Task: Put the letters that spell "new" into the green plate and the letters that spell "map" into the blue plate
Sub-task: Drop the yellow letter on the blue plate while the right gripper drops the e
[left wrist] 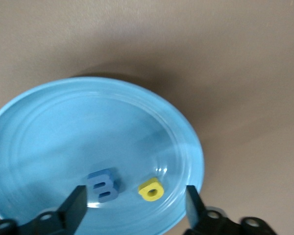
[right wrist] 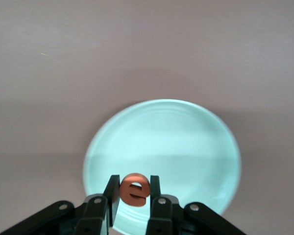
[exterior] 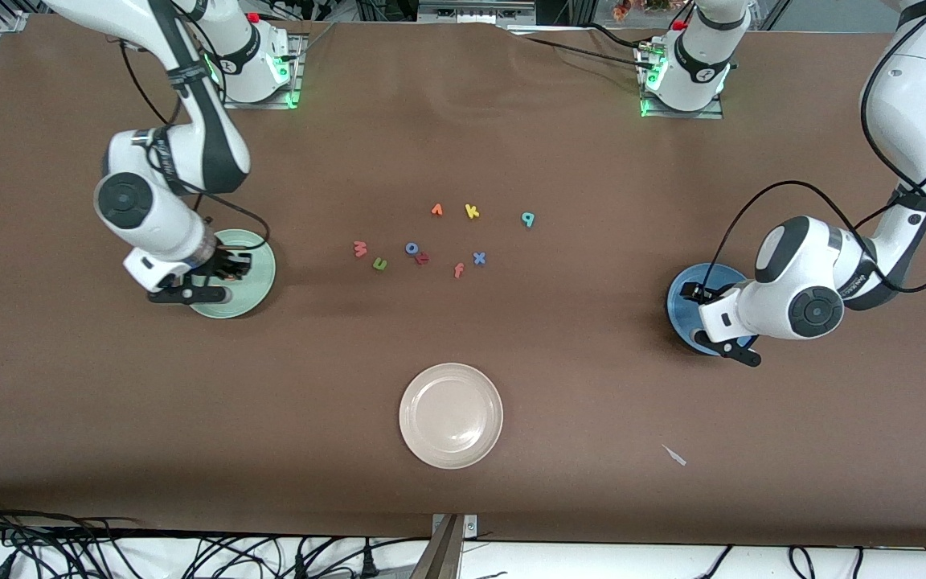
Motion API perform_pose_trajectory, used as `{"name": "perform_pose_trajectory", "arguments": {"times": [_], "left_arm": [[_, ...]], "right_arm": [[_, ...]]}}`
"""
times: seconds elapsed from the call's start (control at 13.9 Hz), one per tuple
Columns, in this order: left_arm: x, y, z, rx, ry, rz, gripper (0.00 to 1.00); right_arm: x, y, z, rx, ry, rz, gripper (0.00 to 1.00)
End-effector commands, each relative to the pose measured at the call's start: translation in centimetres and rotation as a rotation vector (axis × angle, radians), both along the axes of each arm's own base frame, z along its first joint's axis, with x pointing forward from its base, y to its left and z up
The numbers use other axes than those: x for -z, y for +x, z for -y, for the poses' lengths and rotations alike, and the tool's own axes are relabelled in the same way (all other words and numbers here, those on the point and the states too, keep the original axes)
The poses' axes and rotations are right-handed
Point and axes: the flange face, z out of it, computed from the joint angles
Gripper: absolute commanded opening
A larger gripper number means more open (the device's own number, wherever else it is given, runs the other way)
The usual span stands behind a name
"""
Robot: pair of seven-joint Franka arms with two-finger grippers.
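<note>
**Two letters in the blue plate, the orange "e" pinched over the green one**

Front view: the right gripper (exterior: 218, 269) hangs over the green plate (exterior: 258, 277) at the right arm's end of the table, and the left gripper (exterior: 712, 301) hangs over the blue plate (exterior: 682, 299) at the left arm's end. Between the two grippers, well apart from both, loose letters lie on the table (exterior: 463, 145): the red-pink "w" (exterior: 360, 249), the green "n" (exterior: 380, 263), the teal "p" (exterior: 527, 218), a yellow "k" (exterior: 472, 211), a blue "o" (exterior: 412, 248) touching a dark red letter (exterior: 422, 258), a salmon "f" (exterior: 458, 270), a blue "x" (exterior: 479, 258) and a small orange letter (exterior: 436, 210). A cream-white plate (exterior: 451, 415) sits nearer the camera than the letters.

Left wrist view: the left gripper's fingers (left wrist: 77, 204) stand spread wide, holding nothing. Just below and between them, the blue "m" (left wrist: 104, 185) and the yellow "a" (left wrist: 151, 189) lie side by side in the blue plate.

Right wrist view: the right gripper's fingers (right wrist: 111, 192) are pressed in on the orange "e" (right wrist: 135, 189), held above the green plate's near edge.
</note>
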Motion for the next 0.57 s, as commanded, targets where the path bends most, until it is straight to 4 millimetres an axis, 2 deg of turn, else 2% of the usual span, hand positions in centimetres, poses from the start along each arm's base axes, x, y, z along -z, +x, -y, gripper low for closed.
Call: {"name": "perform_pose_trajectory", "arguments": {"times": [0.0,0.14,0.29,0.43,0.5], "left_arm": [[-1.9,-0.4,4.9,-0.12,0.028,0.015,1.0],[-2.9,-0.9,8.1,-0.219,-0.001,0.03,1.0],[-3.3,-2.6,11.4,-0.286,0.004,0.05,1.0],[-3.5,-5.5,15.2,-0.335,0.004,0.084,1.0],[-3.6,-6.7,17.0,-0.368,-0.01,0.109,1.0]], "right_arm": [[0.8,-1.6,1.4,-0.049,0.0,0.003,0.22],[2.8,-3.0,2.2,-0.052,0.003,0.036,0.23],[4.4,-4.2,2.5,-0.054,0.005,0.061,0.26],[5.6,-5.2,3.1,-0.048,0.006,0.081,0.3],[5.9,-5.4,3.0,-0.056,0.005,0.084,0.37]]}}
